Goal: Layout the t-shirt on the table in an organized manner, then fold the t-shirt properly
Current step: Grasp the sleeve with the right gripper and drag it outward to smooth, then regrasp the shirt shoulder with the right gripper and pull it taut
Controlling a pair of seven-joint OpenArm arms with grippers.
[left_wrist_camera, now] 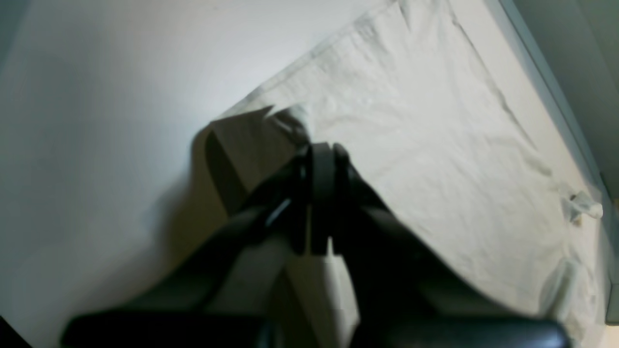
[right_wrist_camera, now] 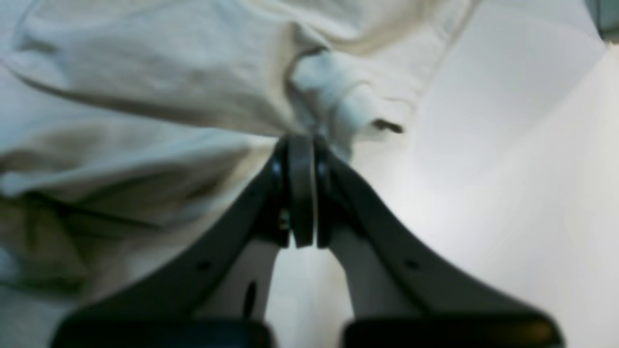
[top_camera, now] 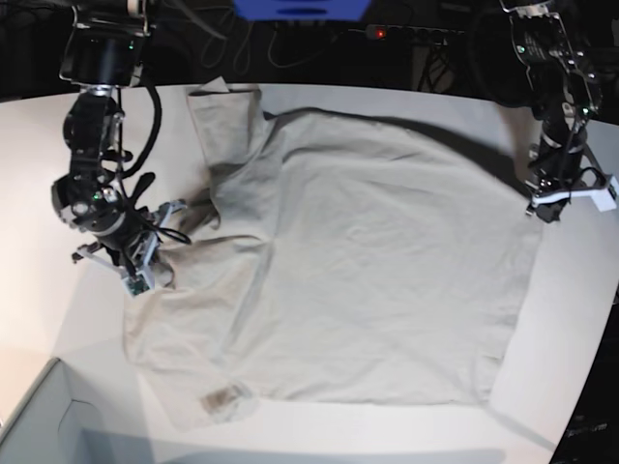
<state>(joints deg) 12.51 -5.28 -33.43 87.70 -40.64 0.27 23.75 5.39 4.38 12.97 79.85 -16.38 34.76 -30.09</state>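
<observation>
The light grey-beige t-shirt [top_camera: 368, 271] lies spread over the white table [top_camera: 571, 319], with a small label patch [top_camera: 224, 399] near its front-left corner. My left gripper [top_camera: 538, 205] is at the shirt's right corner. In the left wrist view it [left_wrist_camera: 321, 150] is shut on a lifted corner of the t-shirt [left_wrist_camera: 425, 145]. My right gripper [top_camera: 155, 242] is at the shirt's left side by a sleeve. In the right wrist view it [right_wrist_camera: 302, 145] is shut on a bunched fold of the t-shirt [right_wrist_camera: 145, 72]. The neckline does not show clearly.
A pale box corner [top_camera: 39, 425] sits at the front left. A blue object [top_camera: 300, 8] and cables with a red light [top_camera: 382, 32] lie beyond the table's curved far edge. Bare tabletop shows in the wrist views [left_wrist_camera: 96, 121] [right_wrist_camera: 508, 169].
</observation>
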